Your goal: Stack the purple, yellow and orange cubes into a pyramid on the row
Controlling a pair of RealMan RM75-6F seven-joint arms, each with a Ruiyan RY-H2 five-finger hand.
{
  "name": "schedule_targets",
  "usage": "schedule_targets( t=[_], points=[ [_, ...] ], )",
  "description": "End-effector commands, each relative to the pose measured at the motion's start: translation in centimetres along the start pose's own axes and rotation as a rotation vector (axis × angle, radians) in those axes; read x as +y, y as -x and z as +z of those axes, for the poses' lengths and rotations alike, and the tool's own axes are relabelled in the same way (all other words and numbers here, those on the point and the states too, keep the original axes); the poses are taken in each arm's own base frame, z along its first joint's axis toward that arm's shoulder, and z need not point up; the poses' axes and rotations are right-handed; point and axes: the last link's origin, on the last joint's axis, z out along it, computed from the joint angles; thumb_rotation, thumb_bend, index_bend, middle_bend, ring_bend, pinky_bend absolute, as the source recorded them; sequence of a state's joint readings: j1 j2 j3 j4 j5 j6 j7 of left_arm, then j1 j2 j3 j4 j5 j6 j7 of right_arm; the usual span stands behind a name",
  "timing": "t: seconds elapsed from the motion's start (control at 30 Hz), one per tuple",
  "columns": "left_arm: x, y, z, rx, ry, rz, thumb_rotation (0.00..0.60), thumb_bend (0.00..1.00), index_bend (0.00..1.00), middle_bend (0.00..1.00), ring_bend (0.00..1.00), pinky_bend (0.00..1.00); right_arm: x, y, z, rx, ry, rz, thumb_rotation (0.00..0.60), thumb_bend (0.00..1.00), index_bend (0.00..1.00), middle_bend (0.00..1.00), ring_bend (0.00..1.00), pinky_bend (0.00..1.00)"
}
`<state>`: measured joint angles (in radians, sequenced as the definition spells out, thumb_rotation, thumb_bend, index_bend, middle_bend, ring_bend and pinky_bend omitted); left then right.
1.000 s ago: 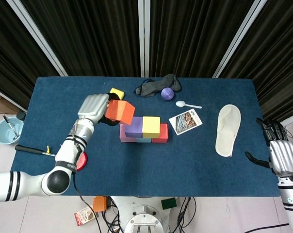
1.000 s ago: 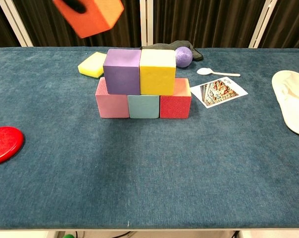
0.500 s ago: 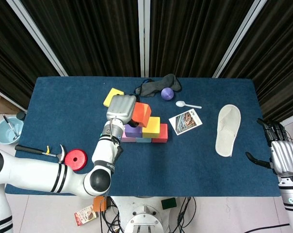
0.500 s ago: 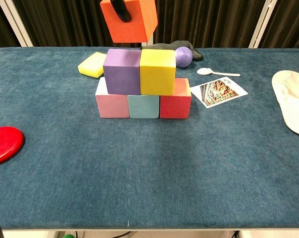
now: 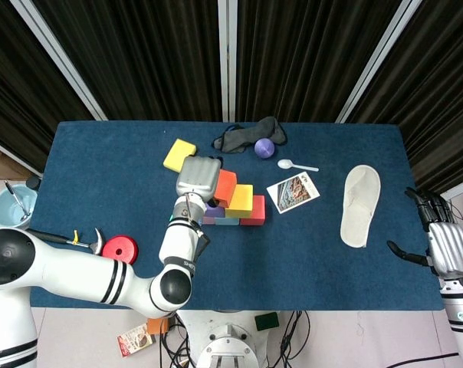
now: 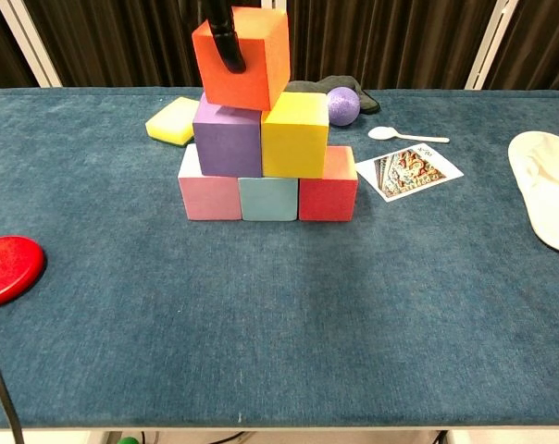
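My left hand grips the orange cube, and one dark finger shows across its front face. The cube sits slightly tilted, down on the purple cube and overlapping the left edge of the yellow cube. Those two stand side by side on the row of pink, teal and red cubes. In the head view the hand hides most of the purple cube. My right hand hangs off the table's right edge, fingers apart and holding nothing.
Behind the stack lie a yellow sponge, a black cloth, a purple ball and a white spoon. A picture card lies right of the row, a white slipper far right, a red disc front left.
My left hand has carried the orange cube right and down, from high at the left of the stack onto the purple cube. The right hand has not moved.
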<state>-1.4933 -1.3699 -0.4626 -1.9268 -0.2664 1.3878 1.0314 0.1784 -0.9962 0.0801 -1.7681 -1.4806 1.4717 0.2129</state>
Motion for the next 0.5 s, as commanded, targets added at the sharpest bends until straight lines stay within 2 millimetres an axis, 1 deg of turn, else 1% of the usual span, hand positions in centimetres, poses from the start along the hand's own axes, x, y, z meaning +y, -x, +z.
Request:
schedule_targets(
  t=[0.03,0.17,0.27,0.4,0.5],
  points=[
    [-0.1,0.2,0.0,-0.013,0.006,0.008,0.595,0.15,0.16,0.26,0.27,0.27,0.0,-0.2,0.0,0.004,0.001,0.009,0.6,0.18,0.04,0.12,0.02,0.0],
    [-0.4,0.3,0.0,-0.032,0.023,0.005,0.596,0.15,0.11,0.17,0.19,0.24,0.1,-0.5,0.0,0.012,0.006,0.019,0.6,0.18,0.04,0.12,0.02,0.0],
    [-1.1,0.2,-0.3,-0.037,0.055,0.013,0.6,0.15,0.1,0.12,0.15,0.19,0.2,-0.6,-0.1,0.015,0.01,0.025,0.6,0.18,0.04,0.12,0.02,0.0],
    [-2.3,-0.2,-0.2,-0.02,0.111,0.01,0.6,0.15,0.1,0.1,0.12,0.13,0.4,-0.7,-0.2,0.018,0.017,0.03,0.6,0.18,0.04,0.12,0.02,0.0],
    [-3.4,-0.3,0.2,-0.009,0.163,0.026,0.6,0.15,0.1,0.1,0.12,0.12,0.5,-0.6,-0.3,0.019,0.025,0.034,0.6,0.18,0.04,0.12,0.02,0.0]
  ],
)
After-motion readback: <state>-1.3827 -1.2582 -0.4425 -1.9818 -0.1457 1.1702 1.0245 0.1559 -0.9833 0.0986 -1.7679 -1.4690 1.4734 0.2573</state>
